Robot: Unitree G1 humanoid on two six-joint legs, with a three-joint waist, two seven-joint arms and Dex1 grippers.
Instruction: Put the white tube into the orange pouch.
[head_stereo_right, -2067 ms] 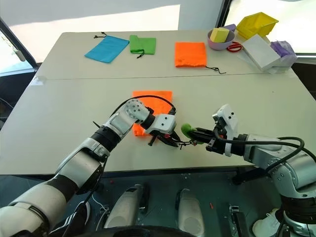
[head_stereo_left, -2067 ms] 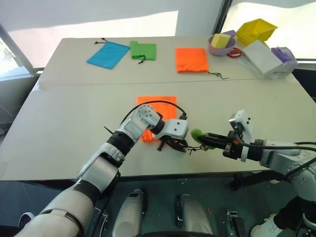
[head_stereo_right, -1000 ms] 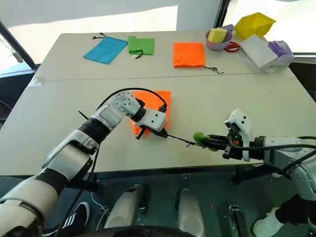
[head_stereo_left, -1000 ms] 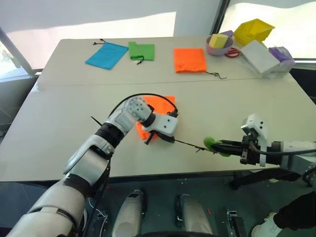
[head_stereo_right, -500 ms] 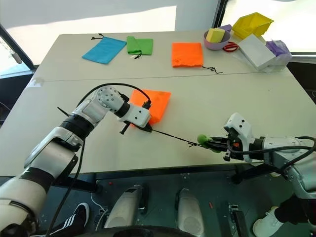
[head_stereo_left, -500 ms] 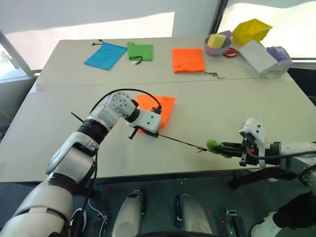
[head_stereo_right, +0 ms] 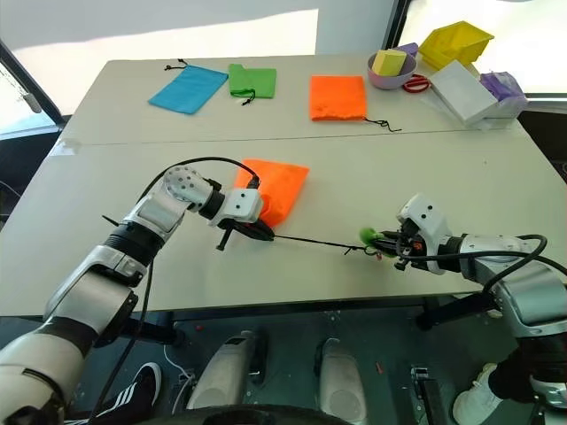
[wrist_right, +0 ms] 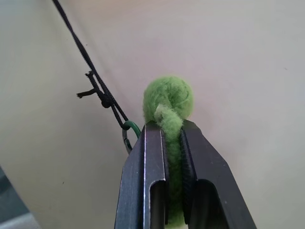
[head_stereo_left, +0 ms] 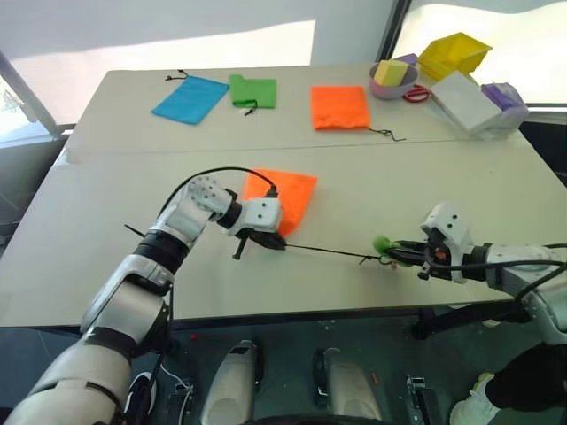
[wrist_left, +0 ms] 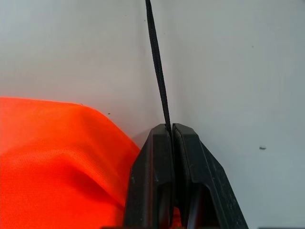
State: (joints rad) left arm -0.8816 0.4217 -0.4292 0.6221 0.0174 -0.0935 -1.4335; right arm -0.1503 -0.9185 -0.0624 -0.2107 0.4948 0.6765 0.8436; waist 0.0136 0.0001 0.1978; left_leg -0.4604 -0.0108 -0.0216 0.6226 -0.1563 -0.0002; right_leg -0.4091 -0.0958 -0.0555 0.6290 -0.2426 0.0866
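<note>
Near table (head_stereo_left: 106,257), front half: orange pouch (head_stereo_left: 288,193) flat on top, one corner toward left gripper (head_stereo_left: 266,241). White tube: couldn't tell where, not seen in any view.

Left gripper at pouch's near corner, fingers (wrist_left: 155,162) pressed together on dark cord (head_stereo_left: 323,252); seen in wrist view w/ cord running out from betw. the tips, orange fabric just beside.

Cord stretched taut across table from pouch to right gripper (head_stereo_left: 400,256), small knot (wrist_right: 102,98) near its end, then a thin green ring (wrist_right: 128,133).

Right gripper near table's front edge, well apart from pouch, fingers (wrist_right: 152,162) clamped on lime-green fuzzy pull (wrist_right: 167,105), round tuft poking out past tips.

Far table: blue pouch (head_stereo_left: 192,96), green pouch (head_stereo_left: 253,90), 2nd orange pouch (head_stereo_left: 340,106) w/ loose cord. Far right corner: purple bowl (head_stereo_left: 392,87) holding yellow block (head_stereo_left: 392,71), yellow bin (head_stereo_left: 454,55), white box (head_stereo_left: 465,99), red scissors (head_stereo_left: 416,93)
</note>
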